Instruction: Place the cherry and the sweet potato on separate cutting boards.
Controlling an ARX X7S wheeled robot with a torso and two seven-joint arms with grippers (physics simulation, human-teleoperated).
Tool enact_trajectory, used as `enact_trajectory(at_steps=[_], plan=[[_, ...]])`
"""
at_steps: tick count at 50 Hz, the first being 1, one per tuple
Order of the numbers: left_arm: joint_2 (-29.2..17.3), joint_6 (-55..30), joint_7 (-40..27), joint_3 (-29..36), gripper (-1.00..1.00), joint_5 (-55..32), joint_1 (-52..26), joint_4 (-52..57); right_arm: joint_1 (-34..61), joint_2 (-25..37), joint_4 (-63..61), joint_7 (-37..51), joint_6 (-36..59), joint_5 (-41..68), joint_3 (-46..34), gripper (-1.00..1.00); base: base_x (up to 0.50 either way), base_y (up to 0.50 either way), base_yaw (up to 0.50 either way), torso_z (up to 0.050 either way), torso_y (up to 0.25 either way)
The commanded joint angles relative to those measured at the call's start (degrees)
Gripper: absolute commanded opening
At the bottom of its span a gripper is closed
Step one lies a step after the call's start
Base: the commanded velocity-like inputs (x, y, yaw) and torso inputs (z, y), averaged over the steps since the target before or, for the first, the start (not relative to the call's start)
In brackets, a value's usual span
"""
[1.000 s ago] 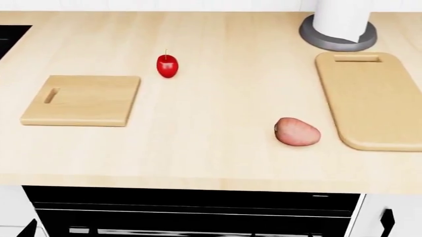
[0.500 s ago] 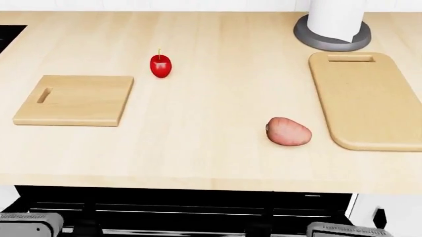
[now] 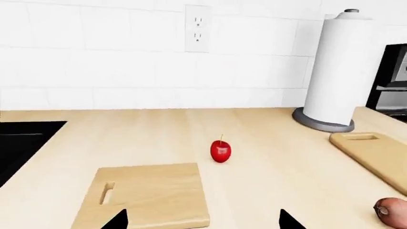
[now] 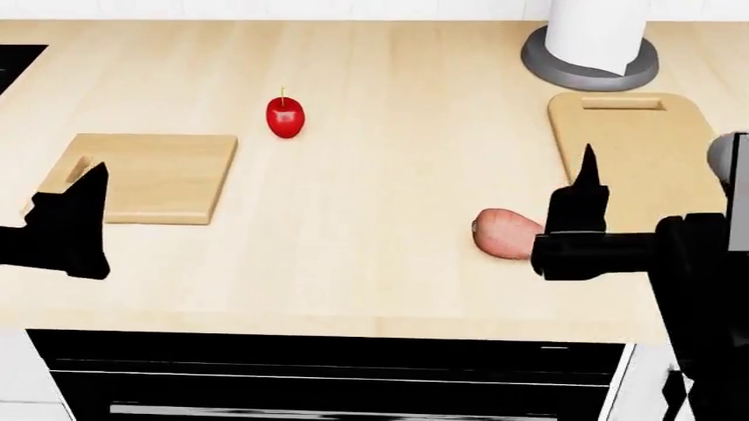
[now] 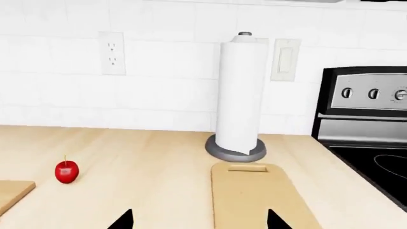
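1. The head view alone takes in both arms over the wooden countertop [image 4: 387, 219]: the left gripper [image 4: 65, 230] shows as a dark silhouette over the near corner of the square cutting board [image 4: 153, 175], and the right gripper [image 4: 581, 230] as a dark silhouette on its arm at the right edge.
2. Only that view shows the sweet potato [image 4: 503, 231] nearly whole. It lies on the bare counter, just left of the right gripper's fingers, which cover its right end, and beside the near end of the long rounded cutting board [image 4: 638, 171].
3. The left wrist view shows what the head view does not: a white tiled wall with an outlet [image 3: 198, 28], the full height of the paper towel roll [image 3: 333, 69], and the potato only as a sliver at the frame's edge.
4. The right wrist view adds a stove [image 5: 369, 129] with knobs beyond the long board, and a wall switch [image 5: 285, 59]. The potato is out of this frame.
5. The cherry [image 4: 284, 116] rests on the counter, stem up, just beyond the far right corner of the square board, apart from it and well apart from both grippers.
6. In each wrist view two dark fingertips stand wide apart at the frame's edge with nothing between them: both grippers are spread and hold nothing.
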Motion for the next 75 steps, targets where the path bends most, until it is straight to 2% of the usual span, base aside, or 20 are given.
enact_trajectory(at_steps=[1,7,18,31,40,58,62,66,72,75], plan=[[-3.5,-11.1,-1.0,-3.9,1.00,-8.0,-8.5,-1.5,7.0,5.9,0.3,-0.2,11.5,8.4,5.9,1.00,0.00,0.00,0.00,0.000,0.000],[-4.6,-13.8,-1.9,-6.0,1.00,-10.7,-9.6,-1.5,4.1,7.2,-0.5,-0.5,11.5,9.2,8.3,1.00,0.10,0.00,0.00,0.000,0.000],[-5.2,-14.8,-2.8,-7.4,1.00,-13.2,-9.0,-0.6,3.2,4.9,-1.0,2.2,14.3,14.4,13.2,1.00,0.24,0.00,0.00,0.000,0.000],[-5.2,-15.1,-3.8,-7.5,1.00,-14.9,-7.9,-0.5,1.9,4.9,-1.1,1.7,13.5,14.8,12.9,1.00,0.36,-0.05,0.00,0.000,0.000],[-7.1,-15.3,-3.2,-8.8,1.00,-16.7,-7.6,-0.8,2.4,3.9,-0.7,1.9,13.6,16.2,12.2,1.00,0.47,-0.16,0.00,0.000,0.000],[-5.8,-14.0,-4.6,-6.9,1.00,-16.9,-6.2,-0.7,3.4,3.7,-0.7,1.6,14.7,19.5,10.8,1.00,0.45,-0.10,0.00,0.000,0.001],[-6.0,-14.3,-4.6,-7.0,1.00,-17.8,-5.8,-0.7,4.1,6.0,-0.1,-3.0,15.1,21.6,9.8,1.00,0.00,0.00,0.00,0.000,0.000],[-6.2,-14.2,-4.5,-6.5,1.00,-17.9,-6.1,-0.9,9.2,10.5,1.4,-5.6,22.5,32.7,8.6,1.00,0.00,0.00,0.00,0.000,0.000],[-6.0,-13.6,-4.3,-5.7,1.00,-17.7,-6.1,-1.2,14.1,16.3,7.2,-7.3,25.6,45.9,6.0,1.00,0.00,0.00,0.00,0.000,0.000],[-6.2,-13.6,-4.3,-5.3,1.00,-17.9,-6.4,-1.3,13.6,19.4,5.2,-13.9,25.9,44.6,3.1,1.00,0.00,0.00,0.00,0.000,0.000]])
